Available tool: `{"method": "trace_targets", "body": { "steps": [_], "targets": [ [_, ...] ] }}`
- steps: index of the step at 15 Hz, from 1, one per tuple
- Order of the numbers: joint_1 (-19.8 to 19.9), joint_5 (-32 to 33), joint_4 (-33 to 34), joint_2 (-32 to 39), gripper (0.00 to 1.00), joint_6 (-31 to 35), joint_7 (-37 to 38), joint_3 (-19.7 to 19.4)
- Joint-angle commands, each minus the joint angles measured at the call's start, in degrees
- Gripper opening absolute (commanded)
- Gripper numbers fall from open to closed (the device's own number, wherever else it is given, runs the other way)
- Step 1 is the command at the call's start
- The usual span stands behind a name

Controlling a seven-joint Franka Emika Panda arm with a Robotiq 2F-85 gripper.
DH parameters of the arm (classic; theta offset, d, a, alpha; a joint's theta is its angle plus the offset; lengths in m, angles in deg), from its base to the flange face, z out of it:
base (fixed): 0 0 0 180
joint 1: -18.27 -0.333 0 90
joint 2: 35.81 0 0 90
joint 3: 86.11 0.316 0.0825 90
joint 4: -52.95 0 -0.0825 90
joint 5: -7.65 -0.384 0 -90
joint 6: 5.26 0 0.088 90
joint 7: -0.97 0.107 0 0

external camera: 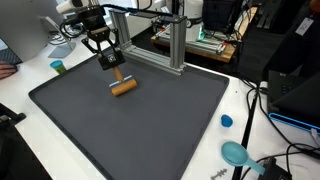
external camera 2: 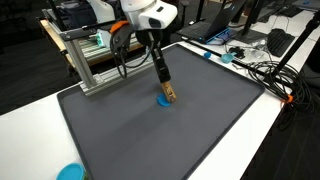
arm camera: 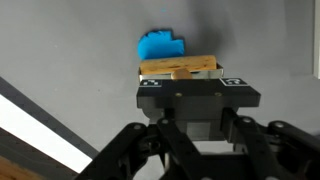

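The roller (arm camera: 180,67), a small wooden one, sat with its handle between the fingertips of the gripper (arm camera: 190,80); the jaws were pressed together on it, pinching it from both sides; in both exterior views the roller (external camera: 123,87) (external camera 2: 170,95) hung just below the fingers, low over the mat, and whether it touched the mat could not be told.

Just past the roller, on the side away from the gripper's body, lay a blue piece (arm camera: 160,45); in the wrist view its edge met the roller's far edge, though whether the two touched was unclear; in an exterior view the blue piece (external camera 2: 161,101) lay flat on the mat right under the roller's lower end.

The gripper (external camera: 112,70) pointed down at a tilt; in an exterior view it (external camera 2: 165,85) leaned from the white arm above.

Beneath the gripper spread a dark grey mat (external camera: 150,130) (external camera 2: 150,140), lying on a white table (external camera: 20,100) (external camera 2: 30,130); behind the gripper, at the mat's far edge, stood a metal frame (external camera: 175,45) (external camera 2: 90,60).

Well apart from the gripper, off the mat, were a small blue cap (external camera: 227,121) and a teal scoop (external camera: 236,152) on the table beyond the mat's near corner; a green cup (external camera: 58,67) stood near the gripper on the table beside the mat's far corner; black cables (external camera: 260,100) ran along the table edge past the cap.
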Motion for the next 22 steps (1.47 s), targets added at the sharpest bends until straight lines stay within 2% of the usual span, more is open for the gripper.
{"method": "trace_targets", "body": {
  "steps": [1,4,10,12,19,22],
  "targets": [
    [-0.58,-0.31,-2.27,-0.46,0.21,3.44,1.27,-0.56],
    [-0.65,-0.54,-2.68,-0.25,0.21,6.81,2.56,-0.49],
    [0.34,-1.19,-3.03,-3.74,0.21,4.19,0.55,-0.11],
    [0.37,-1.37,-3.12,-4.35,0.21,5.11,0.44,-0.31],
    [-0.81,1.29,-1.54,-1.19,0.21,2.71,3.35,-1.05],
    [-1.36,2.11,-0.76,0.90,0.21,4.39,7.95,-1.57]
  ]
}}
